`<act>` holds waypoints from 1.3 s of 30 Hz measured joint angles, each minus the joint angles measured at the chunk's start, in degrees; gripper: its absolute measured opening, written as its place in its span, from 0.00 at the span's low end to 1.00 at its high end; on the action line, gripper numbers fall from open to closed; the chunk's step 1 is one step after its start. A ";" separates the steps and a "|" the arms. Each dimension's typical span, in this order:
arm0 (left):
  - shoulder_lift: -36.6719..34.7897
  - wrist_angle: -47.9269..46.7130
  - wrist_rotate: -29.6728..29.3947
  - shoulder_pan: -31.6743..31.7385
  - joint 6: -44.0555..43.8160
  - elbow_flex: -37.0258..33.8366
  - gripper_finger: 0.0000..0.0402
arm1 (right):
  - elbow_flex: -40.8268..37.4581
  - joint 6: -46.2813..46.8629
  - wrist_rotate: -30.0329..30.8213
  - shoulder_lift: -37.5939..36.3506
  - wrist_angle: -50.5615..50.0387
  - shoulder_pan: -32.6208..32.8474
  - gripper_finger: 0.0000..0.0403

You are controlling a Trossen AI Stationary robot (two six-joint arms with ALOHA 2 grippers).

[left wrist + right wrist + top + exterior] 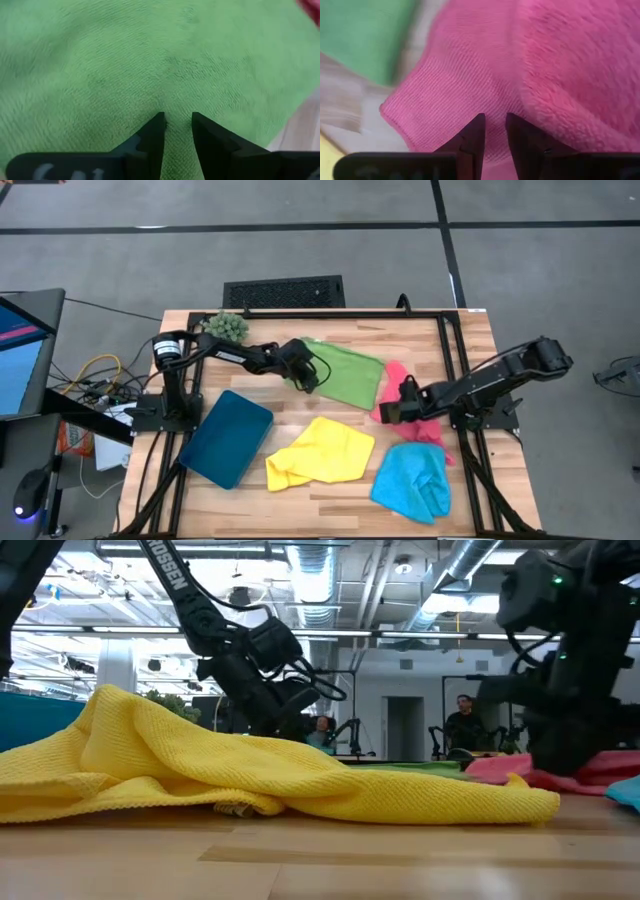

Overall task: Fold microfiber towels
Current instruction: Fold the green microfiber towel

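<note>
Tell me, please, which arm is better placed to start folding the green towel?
The left arm, probably. The left gripper is already over the near-left edge of the green towel, fingers closed on the cloth. The right gripper is at the pink towel, beside the green one.

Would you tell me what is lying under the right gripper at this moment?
The pink towel lies directly under the right gripper, whose fingers are nearly together above its ribbed edge. Whatever is beneath that towel is covered; bare wooden table shows beside it.
</note>
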 joint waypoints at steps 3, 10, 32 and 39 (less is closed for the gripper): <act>-0.02 -0.21 -1.03 -0.53 -5.84 -0.59 0.23 | -0.18 2.30 -0.32 -1.77 -1.33 0.97 0.26; -0.81 1.43 -0.43 0.26 -17.64 -0.92 0.23 | 4.57 1.81 2.47 -5.91 -8.69 -1.66 0.26; -8.50 2.72 6.83 4.77 -7.68 -1.01 0.23 | 8.34 -7.29 6.65 8.65 9.27 -14.14 0.57; -8.38 2.58 6.60 5.02 -2.29 -0.95 0.23 | 11.75 -8.35 6.58 14.46 11.01 -15.26 0.53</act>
